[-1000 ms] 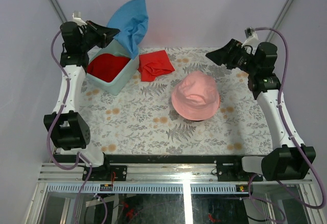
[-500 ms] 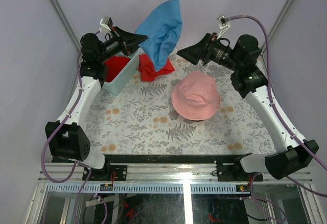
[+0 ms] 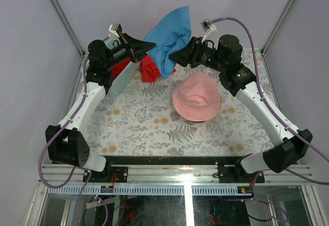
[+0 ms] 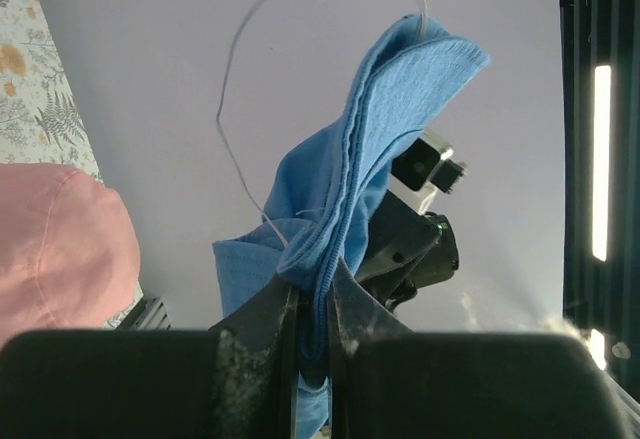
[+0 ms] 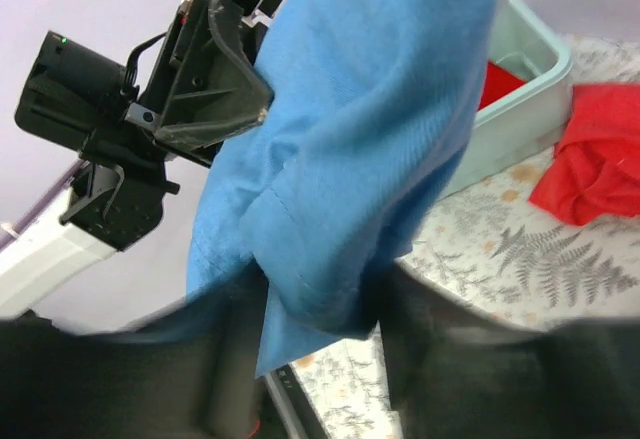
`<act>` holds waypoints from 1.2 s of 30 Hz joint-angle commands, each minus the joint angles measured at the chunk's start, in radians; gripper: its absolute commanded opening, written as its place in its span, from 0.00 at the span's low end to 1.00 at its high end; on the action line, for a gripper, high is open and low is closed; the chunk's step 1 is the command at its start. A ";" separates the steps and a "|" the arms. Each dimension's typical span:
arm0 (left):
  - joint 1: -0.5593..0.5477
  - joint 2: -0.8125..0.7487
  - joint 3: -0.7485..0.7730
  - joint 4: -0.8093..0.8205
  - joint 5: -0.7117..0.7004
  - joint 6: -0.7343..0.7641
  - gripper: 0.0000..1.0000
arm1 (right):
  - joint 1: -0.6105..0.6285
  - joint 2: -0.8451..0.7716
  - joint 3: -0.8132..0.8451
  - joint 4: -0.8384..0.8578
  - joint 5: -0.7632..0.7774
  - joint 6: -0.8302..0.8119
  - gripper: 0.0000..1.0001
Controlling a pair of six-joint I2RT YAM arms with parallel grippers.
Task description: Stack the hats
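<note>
My left gripper (image 3: 150, 46) is shut on the blue hat (image 3: 169, 35) and holds it in the air above the back of the table. The hat hangs crumpled from the jaws in the left wrist view (image 4: 390, 139), where my left gripper (image 4: 312, 277) pinches its edge. My right gripper (image 3: 175, 57) is open, its fingers either side of the hat's lower part (image 5: 370, 129). The pink hat (image 3: 196, 98) sits crown up on the table, below the right arm. An orange edge shows under the pink hat's brim.
A pale green bin (image 3: 123, 79) stands at the back left with red fabric (image 3: 119, 66) inside. Another crumpled red fabric (image 3: 150, 70) lies beside it on the fern-print table (image 3: 144, 128); I cannot tell which is the red hat. Walls stand close behind.
Both arms swung inward to the back centre. The left gripper carried the blue hat rightward from above the bin. The right gripper came left until its fingers straddle the hat.
</note>
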 commanded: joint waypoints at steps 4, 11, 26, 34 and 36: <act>0.020 -0.017 0.006 0.000 -0.017 0.061 0.15 | 0.017 -0.016 0.110 -0.053 0.055 -0.037 0.03; 0.154 -0.046 -0.008 -0.216 -0.052 0.259 0.86 | 0.016 0.028 0.294 -0.305 0.000 -0.077 0.00; 0.126 -0.017 -0.324 0.337 0.116 -0.026 0.97 | -0.009 0.117 0.411 -0.398 -0.113 0.034 0.00; 0.047 -0.026 -0.442 0.571 0.024 -0.192 1.00 | -0.071 0.078 0.318 -0.167 -0.129 0.283 0.00; 0.029 -0.024 -0.456 0.590 0.001 -0.198 1.00 | -0.073 0.081 0.327 -0.147 -0.129 0.317 0.00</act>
